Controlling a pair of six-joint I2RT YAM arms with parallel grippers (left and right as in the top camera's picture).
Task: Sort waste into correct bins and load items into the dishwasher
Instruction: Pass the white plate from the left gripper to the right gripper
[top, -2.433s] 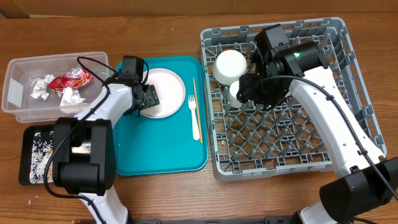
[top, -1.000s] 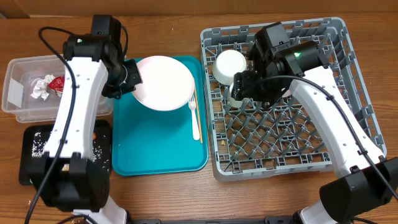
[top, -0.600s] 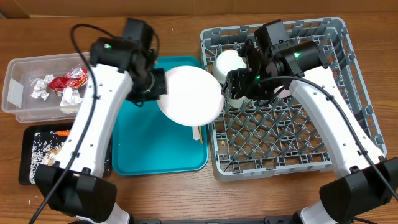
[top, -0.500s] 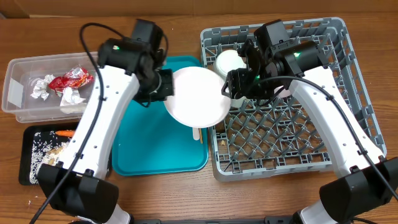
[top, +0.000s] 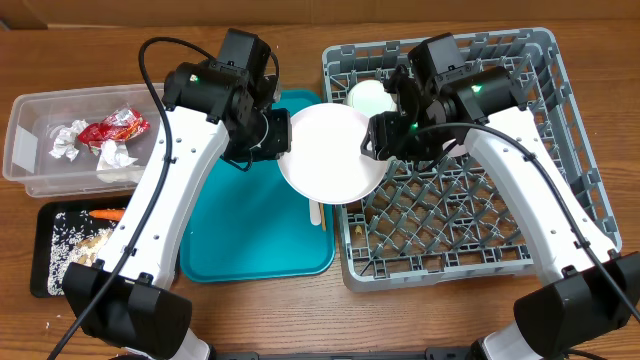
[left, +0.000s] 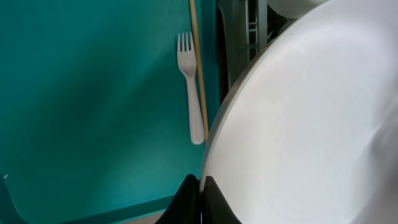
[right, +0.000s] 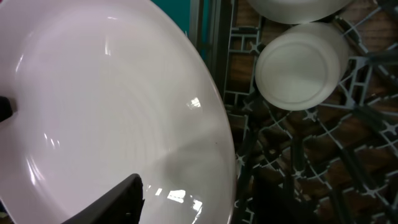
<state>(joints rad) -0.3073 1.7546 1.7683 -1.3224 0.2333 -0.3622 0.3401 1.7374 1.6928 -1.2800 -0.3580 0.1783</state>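
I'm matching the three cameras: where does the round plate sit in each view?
Overhead: plate at centre, between teal tray and grey rack.
Left wrist: fills the right side.
Right wrist: fills the left side.
Shared landmark: the rack, beside the plate in all three.

Teal serving tray on brown wooden table.

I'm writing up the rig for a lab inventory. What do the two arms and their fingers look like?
Both the left arm and right arm have smooth white link shells joined by boxy black joint housings. A thin black cable loops along each, and a small green light glows on a black housing of each. The fingers are plain black.
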